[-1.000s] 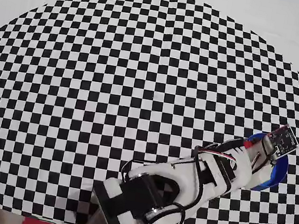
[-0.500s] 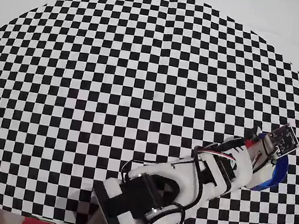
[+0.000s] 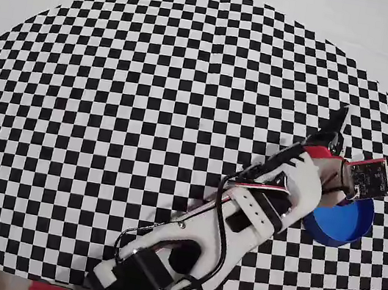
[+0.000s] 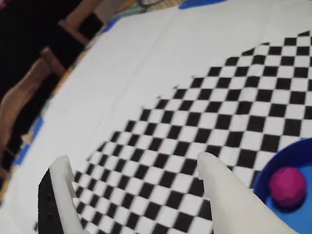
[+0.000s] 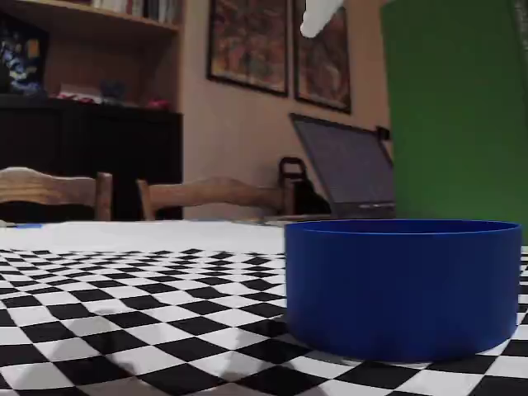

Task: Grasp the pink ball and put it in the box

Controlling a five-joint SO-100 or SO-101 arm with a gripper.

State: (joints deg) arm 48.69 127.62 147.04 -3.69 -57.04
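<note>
In the wrist view, the small matte magenta-pink ball [image 4: 287, 184] lies inside the round blue low-walled box [image 4: 269, 168], at lower right. The box stands on the black-and-white checkered mat [image 3: 148, 107], near its right edge in the overhead view. The two-finger gripper [image 4: 136, 180] hangs above the mat, left of the box.

Open checkered mat [image 3: 150, 93] all around; only the box [image 3: 348, 224] upright

magenta-pink ball [image 4: 288, 184], bright blue box [image 5: 403, 285], black-and-white checkered mat [image 3: 148, 107]
</note>
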